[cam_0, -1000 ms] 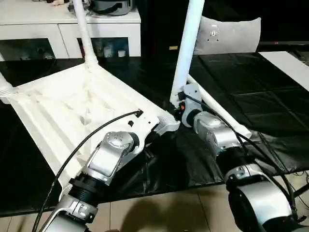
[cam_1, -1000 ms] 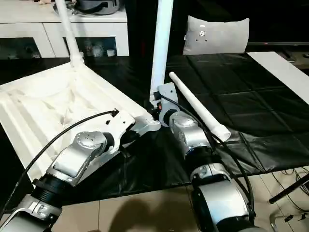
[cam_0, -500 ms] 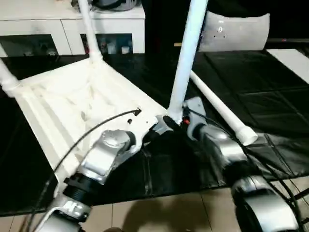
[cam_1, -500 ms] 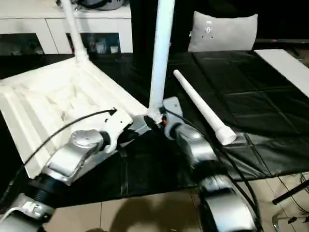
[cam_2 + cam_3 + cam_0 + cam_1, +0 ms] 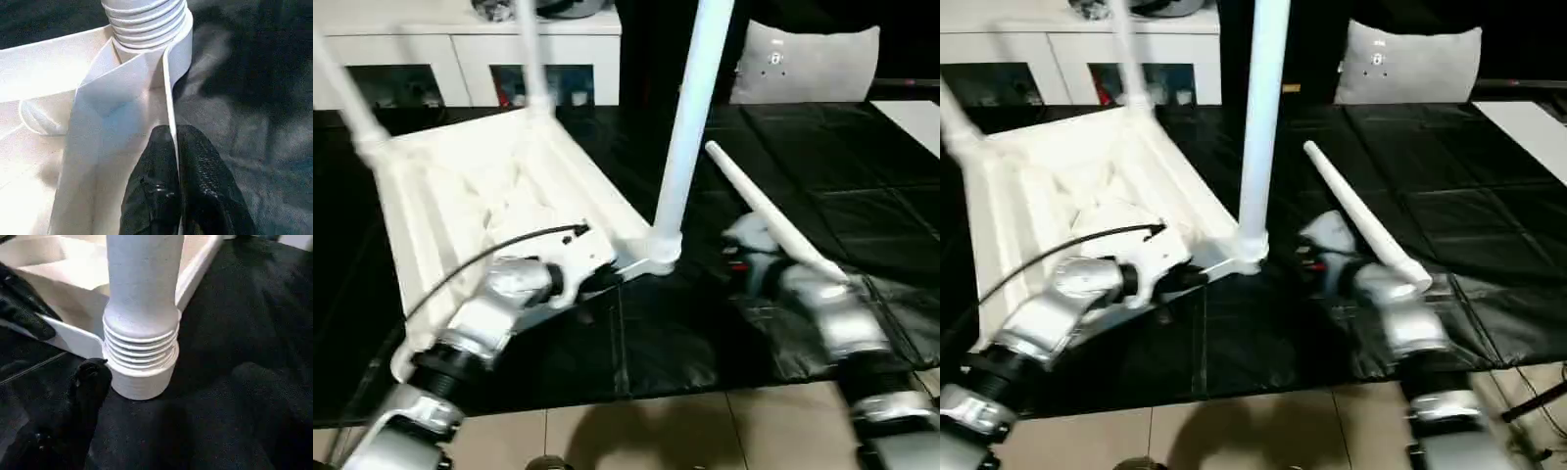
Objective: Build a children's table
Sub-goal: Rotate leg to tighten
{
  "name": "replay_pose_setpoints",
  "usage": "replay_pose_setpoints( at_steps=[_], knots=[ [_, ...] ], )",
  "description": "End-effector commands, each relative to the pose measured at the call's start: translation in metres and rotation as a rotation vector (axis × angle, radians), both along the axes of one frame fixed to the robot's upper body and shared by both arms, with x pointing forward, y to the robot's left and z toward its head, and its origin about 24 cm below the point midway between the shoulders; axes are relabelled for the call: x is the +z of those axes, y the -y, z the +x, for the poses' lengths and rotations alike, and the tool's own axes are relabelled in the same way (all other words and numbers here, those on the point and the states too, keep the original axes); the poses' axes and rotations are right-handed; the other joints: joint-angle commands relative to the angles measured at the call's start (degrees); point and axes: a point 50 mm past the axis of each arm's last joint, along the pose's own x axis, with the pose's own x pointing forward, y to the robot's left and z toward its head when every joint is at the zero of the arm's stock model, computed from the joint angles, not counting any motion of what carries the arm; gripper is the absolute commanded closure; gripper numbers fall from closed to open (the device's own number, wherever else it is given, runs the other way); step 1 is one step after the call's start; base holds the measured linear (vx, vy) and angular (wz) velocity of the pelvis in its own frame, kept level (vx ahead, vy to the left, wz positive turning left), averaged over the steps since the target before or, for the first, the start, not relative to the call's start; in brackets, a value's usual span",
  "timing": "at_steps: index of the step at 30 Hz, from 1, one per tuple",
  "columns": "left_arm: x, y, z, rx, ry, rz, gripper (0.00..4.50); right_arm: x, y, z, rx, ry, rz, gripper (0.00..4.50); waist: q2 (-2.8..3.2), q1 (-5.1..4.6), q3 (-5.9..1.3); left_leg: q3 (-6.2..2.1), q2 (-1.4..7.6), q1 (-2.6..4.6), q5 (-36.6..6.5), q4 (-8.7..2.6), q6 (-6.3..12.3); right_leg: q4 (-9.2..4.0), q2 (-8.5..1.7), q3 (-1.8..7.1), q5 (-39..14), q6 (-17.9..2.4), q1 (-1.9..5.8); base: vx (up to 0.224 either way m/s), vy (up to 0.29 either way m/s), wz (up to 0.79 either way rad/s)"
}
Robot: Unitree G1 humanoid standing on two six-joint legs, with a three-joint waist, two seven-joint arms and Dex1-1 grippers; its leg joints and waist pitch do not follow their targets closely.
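Three legs seated; right hand has let go of the third.
Left hand [image 5: 178, 186] stays clamped on the upturned white ribbed plastic tabletop [image 5: 470, 196] rim; upright white tapered leg [image 5: 690, 117] stands alone in its corner socket; right hand [image 5: 161, 401], fingers apart, has backed off; fourth leg [image 5: 769, 215] lies beside on black sheet [image 5: 862, 176].

The white plastic square table top [image 5: 480, 206] lies ribbed side up on the black sheet [image 5: 862, 176], with three white tapered round legs [image 5: 690, 117] standing in its corner sockets. A fourth such leg [image 5: 769, 217] lies to its right. The white glass-doored cabinet [image 5: 460, 59] stands behind.
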Motion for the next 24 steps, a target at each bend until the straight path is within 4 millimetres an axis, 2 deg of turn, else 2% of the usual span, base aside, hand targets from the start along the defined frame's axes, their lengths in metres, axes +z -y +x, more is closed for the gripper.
replay_pose_setpoints(
  at_steps=[1,5,6,7,8,10,11,13,20,24],
  knots=[
    [-0.006,0.009,-0.010,-0.140,-0.038,0.036,4.50,0.013,-0.003,-0.002,0.103,0.044,0.004,0.04,0.09,0.10,-3.80,0.14,1.76,0.06,-7.81,-3.29,4.63,-4.80,-4.38,3.78,-6.28,-10.75,3.46,0.000,0.000,0.00],
    [-0.008,0.010,-0.014,-0.215,-0.045,0.044,4.50,0.015,-0.007,-0.009,0.249,0.012,-0.013,0.04,0.13,0.78,-3.88,0.20,1.94,0.21,-6.82,-3.15,5.55,-4.50,-4.36,3.75,-4.23,-11.46,3.35,0.000,0.000,0.00],
    [-0.008,0.011,-0.016,-0.251,-0.049,0.039,4.50,0.014,-0.008,-0.011,0.285,0.001,-0.024,0.04,-0.39,0.94,-3.86,0.31,1.96,0.24,-6.93,-3.16,5.64,-4.55,-4.41,3.78,-4.41,-11.68,3.30,0.000,0.000,0.00],
    [-0.008,0.012,-0.018,-0.273,-0.054,0.036,4.50,0.014,-0.009,-0.011,0.295,0.000,-0.027,0.04,-0.22,1.14,-3.87,0.25,2.00,0.30,-6.86,-3.18,5.49,-4.39,-4.47,3.77,-4.57,-11.84,3.29,0.000,0.000,0.00],
    [-0.007,0.014,-0.020,-0.297,-0.057,0.034,4.50,0.013,-0.010,-0.010,0.301,-0.004,-0.027,0.20,-0.20,1.19,-3.86,0.30,2.06,0.30,-6.77,-3.20,5.33,-4.37,-4.53,3.81,-4.68,-11.92,3.23,0.000,0.000,0.00],
    [-0.007,0.015,-0.022,-0.317,-0.060,0.033,4.50,0.012,-0.011,-0.010,0.308,-0.013,-0.023,0.20,-0.26,1.29,-3.82,0.29,2.06,0.35,-7.06,-3.27,5.09,-4.33,-4.51,3.79,-5.13,-11.90,3.20,0.000,0.000,0.00],
    [-0.008,0.016,-0.023,-0.330,-0.064,0.033,4.50,0.012,-0.012,-0.009,0.313,-0.019,-0.020,0.41,-0.23,1.36,-3.83,0.30,2.09,0.41,-7.39,-3.28,4.84,-4.36,-4.58,3.80,-5.85,-11.80,3.17,0.000,0.000,0.00],
    [-0.009,0.017,-0.025,-0.356,-0.069,0.037,4.50,0.011,-0.015,-0.010,0.338,-0.042,-0.012,0.49,-0.41,1.48,-3.86,0.34,2.11,0.36,-7.19,-3.26,4.76,-4.35,-4.60,3.84,-5.79,-11.73,3.22,0.000,0.000,0.00],
    [-0.009,0.017,-0.025,-0.368,-0.069,0.033,4.50,0.008,-0.016,-0.011,0.364,-0.095,-0.004,1.00,-0.51,2.03,-3.95,0.45,2.08,0.25,-5.89,-3.13,4.80,-4.13,-4.58,3.84,-5.11,-10.97,3.25,0.000,0.000,0.00],
    [-0.010,0.017,-0.025,-0.368,-0.075,0.029,4.50,0.005,-0.014,-0.012,0.376,-0.138,0.002,1.39,-0.70,2.10,-3.94,0.55,1.98,0.20,-5.93,-3.08,4.61,-4.37,-4.60,3.85,-7.52,-9.94,3.26,0.000,0.000,0.00]
  ],
)
